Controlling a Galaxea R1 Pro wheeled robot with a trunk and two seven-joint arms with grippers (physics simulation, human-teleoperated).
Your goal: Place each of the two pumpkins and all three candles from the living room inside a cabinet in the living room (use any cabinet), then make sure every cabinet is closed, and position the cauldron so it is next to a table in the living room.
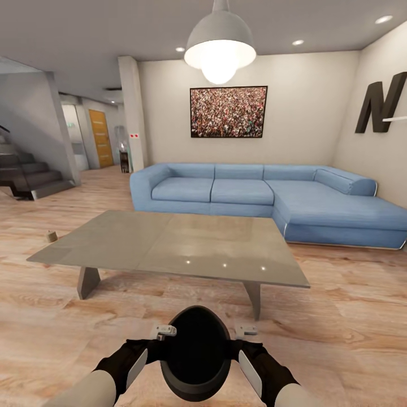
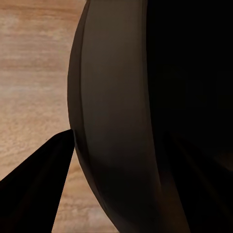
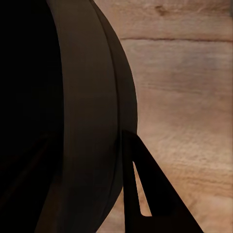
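The round black cauldron (image 1: 195, 353) hangs between the two end effectors, the left end effector (image 1: 164, 332) and right end effector (image 1: 244, 332) each pinching its rim. Ahead stands the low grey glossy desk (image 1: 169, 243); the blue corner sofa (image 1: 265, 198) lies beyond.

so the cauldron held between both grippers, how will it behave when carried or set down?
The cauldron looks rigid, likely no flex. Its rounded, smooth wall may slip, since the left gripper and right gripper only pinch the rim. The bulging body could rock when set down.
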